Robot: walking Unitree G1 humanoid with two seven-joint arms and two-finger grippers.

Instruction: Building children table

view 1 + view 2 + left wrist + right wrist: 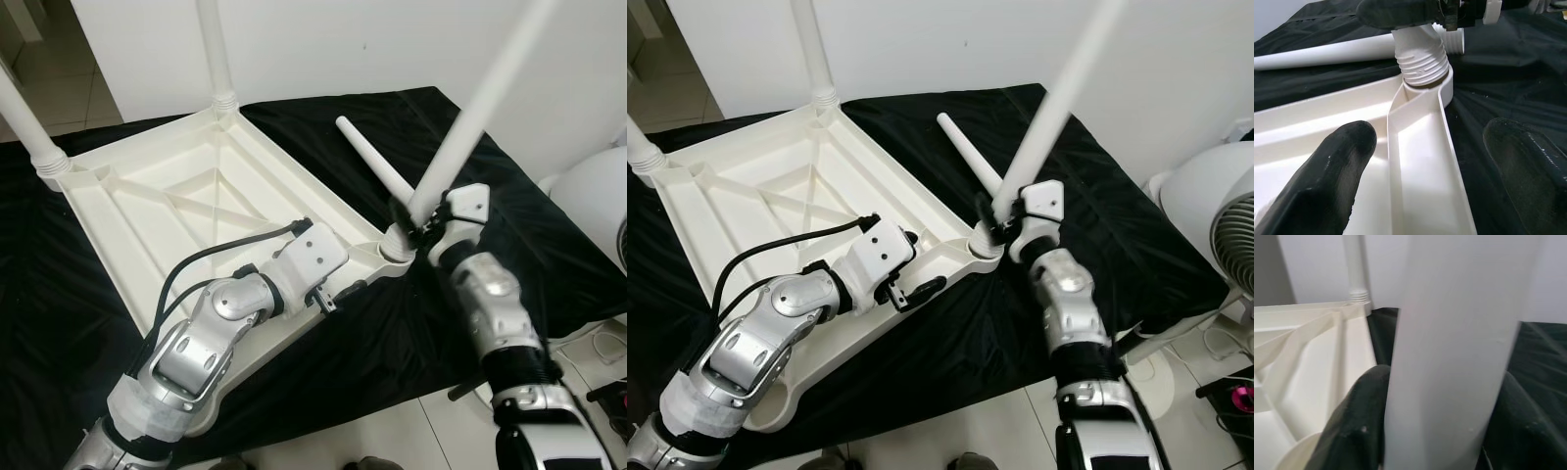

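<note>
Table [196, 186] upside-down; right hand [416, 220] grips corner leg [470, 127] (left hand [333, 294] open at rim).

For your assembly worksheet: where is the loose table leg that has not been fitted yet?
In the left eye view, the loose leg lies on the black cloth, beyond the upturned tabletop's right corner, behind the tilted leg gripped by the right hand.

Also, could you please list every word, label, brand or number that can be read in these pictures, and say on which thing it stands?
There is no readable text.
The upturned white table, the table leg in the right gripper, the spare leg, the black cloth, the fan and the left gripper: no print to be seen.
</note>
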